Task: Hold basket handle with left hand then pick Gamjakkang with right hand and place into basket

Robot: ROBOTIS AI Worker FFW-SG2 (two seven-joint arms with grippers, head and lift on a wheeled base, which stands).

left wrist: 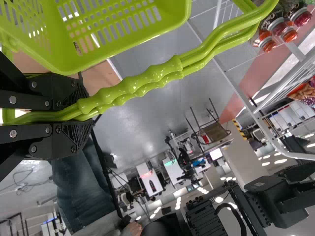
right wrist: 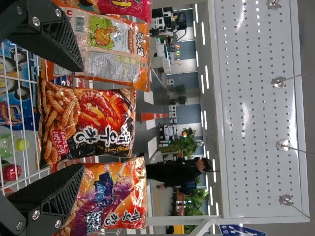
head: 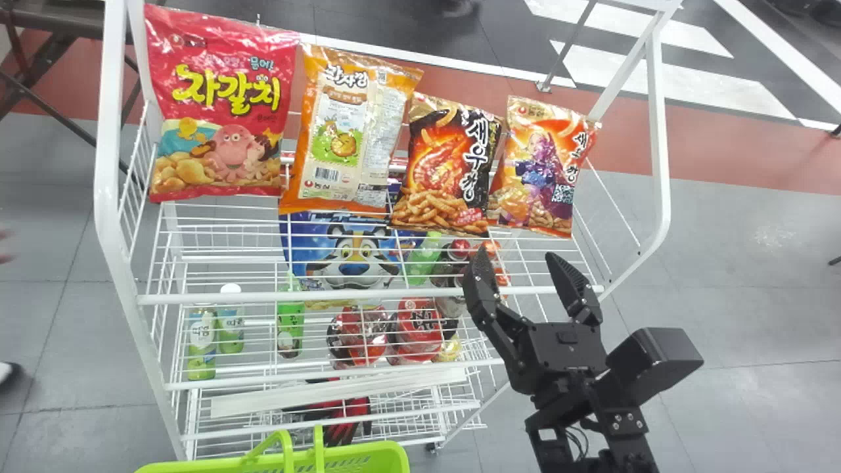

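L hand (left wrist: 87,110) gripping basket handle (left wrist: 133,81), R hand (head: 519,257) wide, Gamjakkang (head: 348,131) btwn red bag (head: 223,105) & black bag (head: 447,164)

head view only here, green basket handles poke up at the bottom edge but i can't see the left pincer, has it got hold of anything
Observer: Yes. In the left wrist view, the left pincer is shut on the basket handle.
Operator: ok and the right pincer looks open, from its wrist is the gamjakkang bag centred between the fingers
Observer: No. In the right wrist view, the black bag with the shrimp picture is the one that shows in the gap between them.
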